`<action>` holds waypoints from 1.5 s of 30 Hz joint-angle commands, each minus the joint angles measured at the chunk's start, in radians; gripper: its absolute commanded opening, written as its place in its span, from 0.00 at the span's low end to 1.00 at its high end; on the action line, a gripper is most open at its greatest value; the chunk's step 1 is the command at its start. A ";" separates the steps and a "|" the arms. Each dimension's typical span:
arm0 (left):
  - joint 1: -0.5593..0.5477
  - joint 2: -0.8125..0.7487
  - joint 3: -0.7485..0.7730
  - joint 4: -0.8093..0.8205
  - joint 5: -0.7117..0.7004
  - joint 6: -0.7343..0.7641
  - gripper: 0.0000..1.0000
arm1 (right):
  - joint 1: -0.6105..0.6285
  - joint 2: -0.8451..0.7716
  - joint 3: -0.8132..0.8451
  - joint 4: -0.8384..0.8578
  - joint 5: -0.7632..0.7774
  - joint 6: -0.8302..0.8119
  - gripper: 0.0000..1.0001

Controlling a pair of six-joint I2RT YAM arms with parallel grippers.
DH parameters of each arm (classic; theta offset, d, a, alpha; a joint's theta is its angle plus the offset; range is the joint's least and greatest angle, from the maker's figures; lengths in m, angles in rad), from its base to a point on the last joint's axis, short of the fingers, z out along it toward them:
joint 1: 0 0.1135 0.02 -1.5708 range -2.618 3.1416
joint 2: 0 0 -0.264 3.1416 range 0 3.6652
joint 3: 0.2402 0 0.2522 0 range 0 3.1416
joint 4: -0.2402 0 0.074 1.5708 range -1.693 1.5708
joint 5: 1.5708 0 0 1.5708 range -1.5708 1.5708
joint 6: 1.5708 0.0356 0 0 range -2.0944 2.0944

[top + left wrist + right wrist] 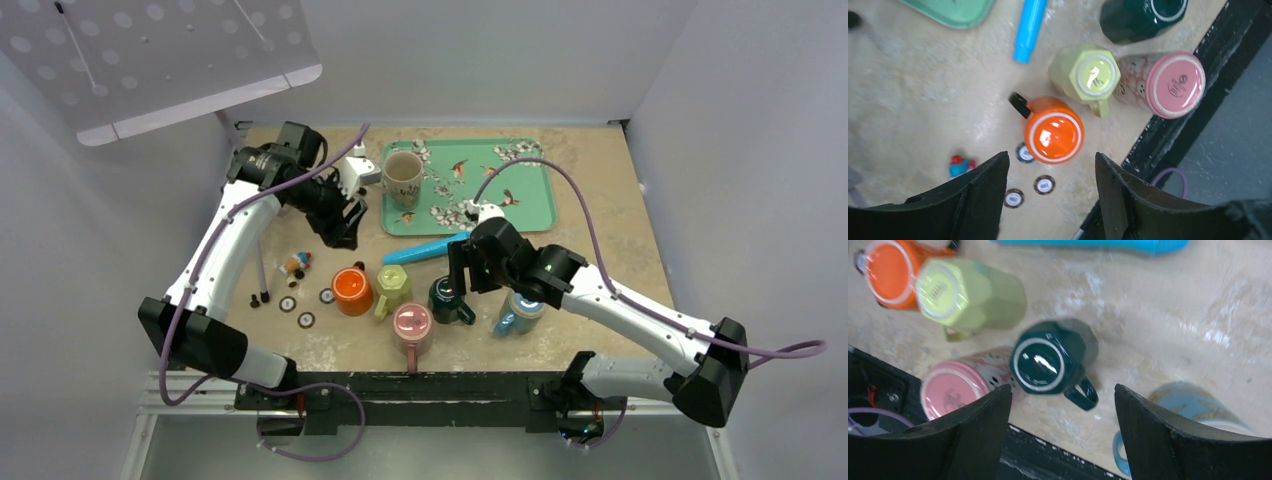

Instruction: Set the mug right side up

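Top view: mugs stand in a bunch on the tan table [600,180], near the arms.
Left pincer [345,232] [1052,160]: spread wide, holding nothing, up above the table.
Orange mug [352,290] [1054,131]: upside down, on the left.
Yellow-green mug [393,287] [1087,75]: upside down, just beside the orange one.
Pink mug [412,325] [953,390]: upside down, by the front edge.
Dark green mug [448,298] [1045,362]: upside down on the table, between pink and blue.
Right pincer [460,272] [1063,390]: spread wide over the dark green mug, not pinching it.
Blue mug [520,312]: partly hidden under the right arm.
Green tray [548,200]: at the back, with a tan mug [403,176] standing open side up.
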 commanded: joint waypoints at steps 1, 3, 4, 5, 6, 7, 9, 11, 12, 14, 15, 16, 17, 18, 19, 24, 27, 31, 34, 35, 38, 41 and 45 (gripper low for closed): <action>-0.005 -0.101 -0.122 0.051 0.063 -0.051 0.68 | 0.005 -0.099 -0.126 -0.012 -0.100 0.046 0.74; -0.005 -0.112 -0.140 0.057 0.076 -0.053 0.68 | 0.015 -0.135 -0.197 0.050 -0.163 0.050 0.68; -0.005 -0.113 -0.140 0.057 0.076 -0.056 0.68 | 0.021 -0.141 -0.227 0.077 -0.176 0.055 0.68; -0.005 -0.112 -0.137 0.056 0.075 -0.062 0.68 | 0.026 -0.138 -0.251 0.099 -0.178 0.057 0.69; -0.005 -0.110 -0.131 0.054 0.074 -0.066 0.68 | 0.028 -0.126 -0.271 0.115 -0.166 0.059 0.71; -0.005 -0.108 -0.120 0.051 0.074 -0.069 0.68 | 0.029 -0.108 -0.284 0.116 -0.133 0.063 0.75; -0.005 -0.112 -0.112 0.046 0.078 -0.072 0.67 | 0.029 -0.062 -0.292 0.117 -0.067 0.068 0.78; -0.005 -0.118 -0.111 0.051 0.079 -0.076 0.67 | 0.029 -0.025 -0.290 0.149 -0.016 0.061 0.79; -0.005 -0.119 -0.111 0.051 0.079 -0.076 0.67 | 0.030 -0.012 -0.294 0.182 0.001 0.056 0.78; -0.005 -0.118 -0.109 0.048 0.079 -0.076 0.67 | 0.032 0.006 -0.320 0.271 0.013 0.039 0.75; -0.005 -0.117 -0.106 0.046 0.078 -0.076 0.67 | 0.032 0.013 -0.344 0.322 0.012 0.031 0.74; -0.005 -0.119 -0.105 0.044 0.078 -0.076 0.67 | 0.033 0.020 -0.364 0.359 0.013 0.027 0.72; -0.005 -0.122 -0.105 0.044 0.078 -0.075 0.67 | 0.033 0.026 -0.376 0.382 0.018 0.026 0.69; -0.005 -0.126 -0.106 0.045 0.078 -0.074 0.67 | 0.037 0.030 -0.385 0.401 0.019 0.018 0.65; -0.004 -0.132 -0.108 0.044 0.078 -0.071 0.67 | 0.042 0.032 -0.394 0.422 0.016 0.002 0.61; -0.005 -0.143 -0.111 0.045 0.075 -0.067 0.67 | 0.068 0.035 -0.423 0.508 0.046 -0.050 0.58; -0.005 -0.141 -0.116 0.046 0.075 -0.067 0.67 | 0.069 0.057 -0.419 0.541 0.060 -0.078 0.56; -0.005 -0.141 -0.116 0.044 0.079 -0.064 0.67 | 0.071 0.117 -0.404 0.567 0.032 -0.107 0.41; -0.005 -0.142 -0.115 0.042 0.084 -0.064 0.67 | 0.074 0.154 -0.392 0.556 0.032 -0.101 0.28; -0.004 -0.144 -0.115 0.041 0.090 -0.064 0.67 | 0.074 0.157 -0.392 0.552 0.036 -0.096 0.24; -0.004 -0.148 -0.116 0.037 0.102 -0.066 0.67 | 0.075 0.135 -0.380 0.500 0.048 -0.068 0.00; -0.005 -0.144 -0.090 0.021 0.141 -0.077 0.67 | 0.075 0.034 -0.336 0.419 0.024 -0.047 0.00; -0.005 -0.079 0.058 -0.026 0.208 -0.223 0.66 | 0.074 -0.183 -0.249 0.336 0.040 0.044 0.00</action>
